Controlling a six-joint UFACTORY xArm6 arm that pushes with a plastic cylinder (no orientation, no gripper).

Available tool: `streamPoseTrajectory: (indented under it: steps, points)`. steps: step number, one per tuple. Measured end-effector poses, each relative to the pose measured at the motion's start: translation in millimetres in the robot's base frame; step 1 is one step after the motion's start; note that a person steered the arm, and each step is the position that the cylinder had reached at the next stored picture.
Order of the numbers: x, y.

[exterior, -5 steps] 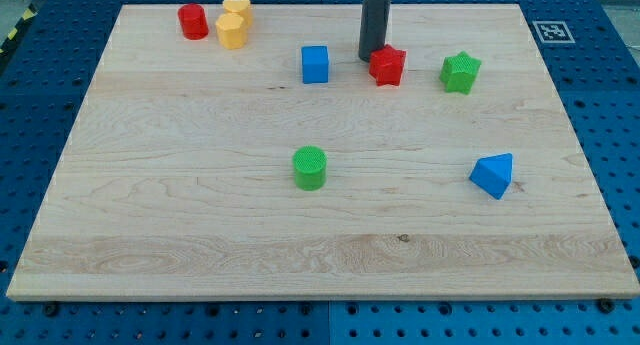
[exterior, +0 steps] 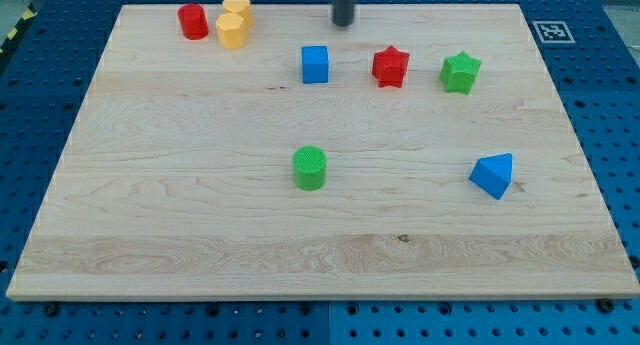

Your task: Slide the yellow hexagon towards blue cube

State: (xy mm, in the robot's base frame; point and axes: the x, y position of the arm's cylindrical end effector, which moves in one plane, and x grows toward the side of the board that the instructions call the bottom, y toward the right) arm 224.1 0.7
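The yellow hexagon (exterior: pixel 231 31) sits near the board's top left, touching a yellow heart-like block (exterior: pixel 237 8) above it and next to a red cylinder (exterior: pixel 193 21). The blue cube (exterior: pixel 315 64) stands to the right of the hexagon, a little lower. My tip (exterior: pixel 343 23) is near the top edge, above and slightly right of the blue cube, apart from every block and well right of the yellow hexagon.
A red star (exterior: pixel 389 66) and a green star (exterior: pixel 460 72) lie right of the blue cube. A green cylinder (exterior: pixel 310 168) is at mid board, a blue triangular block (exterior: pixel 493 174) at the right. The wooden board (exterior: pixel 150 215) rests on a blue pegboard.
My tip has moved up and to the left, away from the red star to a spot near the top edge. The red star has shifted slightly to the right; no other block has moved.
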Motion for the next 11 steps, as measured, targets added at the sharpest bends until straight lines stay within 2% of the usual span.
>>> streamPoseTrajectory:
  steps: [1,3,4,8,10,11]
  points:
    - [0,-72]
    - [0,-141]
    - [9,-139]
    - [135,-139]
    - [201,-187]
    - [202,-187]
